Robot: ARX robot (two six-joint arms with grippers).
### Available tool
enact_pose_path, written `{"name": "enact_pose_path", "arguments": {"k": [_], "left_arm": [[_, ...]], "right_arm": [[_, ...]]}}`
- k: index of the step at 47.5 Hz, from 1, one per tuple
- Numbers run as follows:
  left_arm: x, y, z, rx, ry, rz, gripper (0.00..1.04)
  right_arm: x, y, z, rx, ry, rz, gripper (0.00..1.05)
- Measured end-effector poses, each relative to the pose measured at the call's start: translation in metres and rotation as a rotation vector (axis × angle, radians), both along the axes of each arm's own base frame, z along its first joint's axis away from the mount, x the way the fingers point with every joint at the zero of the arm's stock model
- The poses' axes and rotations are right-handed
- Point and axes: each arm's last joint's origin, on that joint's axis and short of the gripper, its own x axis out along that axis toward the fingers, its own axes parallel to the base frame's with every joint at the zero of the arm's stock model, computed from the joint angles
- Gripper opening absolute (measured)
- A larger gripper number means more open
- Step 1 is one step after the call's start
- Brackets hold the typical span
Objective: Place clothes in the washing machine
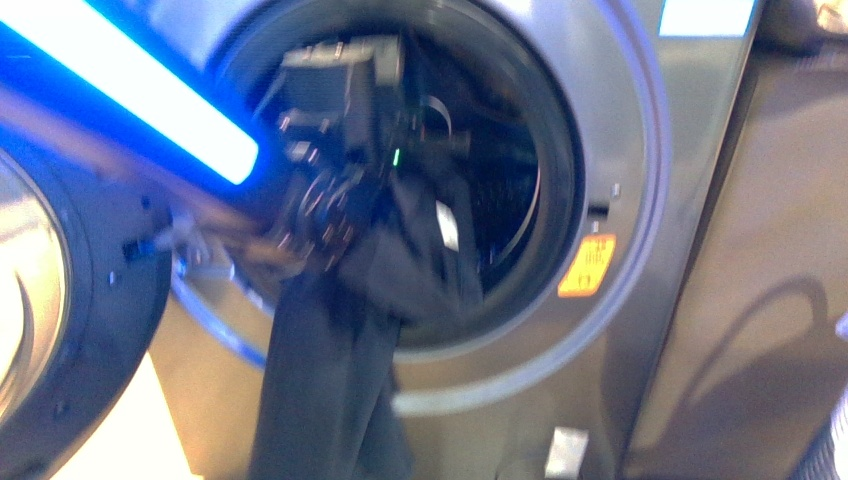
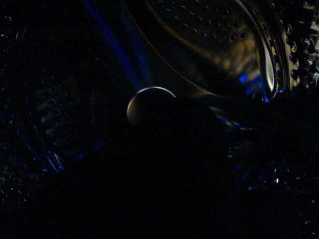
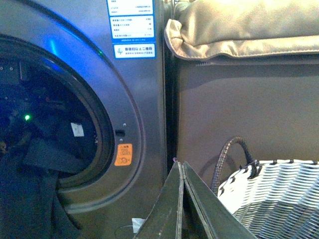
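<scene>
While the clothes (image 1: pixel 330 390) lay only half inside the washing machine (image 1: pixel 600 380), draped across the lower lip of the round porthole with a long fold hanging down the front panel, a slide back out was judged the main risk. The hanging weight could drag the rest over the smooth rim if the fabric were let go too soon. The garment was seen to be soft, limp and almost black, creased into heavy folds, with a small white rectangular tag (image 1: pixel 447 225) showing just inside the opening. A snag between the cloth and the left arm (image 1: pixel 335 150), extended into the opening above it, was also thought possible.

The left pincer was hidden behind the arm's own housing and the left wrist view was dark, so whether it was spread or pinching cloth could not be told. The right pincer (image 3: pixel 182 199) was held pressed together on nothing, well apart from the porthole and near a white woven basket (image 3: pixel 279 199). The silver-grey casing, an orange sticker (image 1: pixel 587 265) and the dark, swung-open door (image 1: pixel 100 330) were shown around the opening.
</scene>
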Motion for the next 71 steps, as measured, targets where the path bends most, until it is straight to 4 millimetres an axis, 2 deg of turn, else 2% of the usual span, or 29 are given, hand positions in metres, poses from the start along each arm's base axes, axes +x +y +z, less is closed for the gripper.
{"name": "enact_pose_path", "arguments": {"k": [6, 20, 24, 29, 33, 41, 55, 59, 62, 66, 71], "left_arm": [[0.013, -0.002, -0.009, 0.02, -0.016, 0.006, 0.06], [0.05, -0.001, -0.019, 0.064, -0.017, 0.019, 0.06], [0.061, -0.001, -0.031, 0.098, -0.004, 0.017, 0.06], [0.065, 0.0, -0.045, 0.126, -0.005, 0.026, 0.06], [0.064, 0.0, -0.039, 0.125, -0.06, 0.029, 0.06], [0.06, 0.003, -0.01, 0.099, -0.181, 0.014, 0.06], [0.062, 0.001, -0.014, 0.091, -0.12, -0.052, 0.07], [0.063, -0.001, -0.016, 0.09, -0.082, -0.083, 0.24], [0.064, -0.002, -0.018, 0.08, -0.058, -0.091, 0.33], [0.065, -0.002, -0.023, 0.058, 0.005, -0.115, 0.57], [0.058, 0.001, -0.022, 0.037, 0.084, -0.144, 0.8]], "right_arm": [[-0.005, -0.004, -0.021, -0.001, 0.006, -0.003, 0.02], [-0.015, -0.016, -0.053, -0.001, 0.011, -0.008, 0.02], [-0.017, -0.016, -0.061, -0.001, 0.012, -0.007, 0.02], [-0.02, -0.016, -0.069, -0.001, 0.008, -0.008, 0.02], [-0.023, -0.016, -0.075, -0.001, 0.004, -0.007, 0.02], [-0.026, -0.016, -0.081, -0.001, 0.003, -0.007, 0.02], [-0.039, -0.016, -0.093, 0.0, -0.004, -0.006, 0.02], [-0.038, -0.016, -0.098, -0.001, 0.005, -0.006, 0.02], [-0.038, -0.016, -0.099, -0.001, 0.005, -0.007, 0.02], [-0.038, -0.016, -0.098, -0.001, 0.003, -0.006, 0.02], [-0.038, -0.016, -0.098, -0.001, 0.003, -0.006, 0.02]]}}
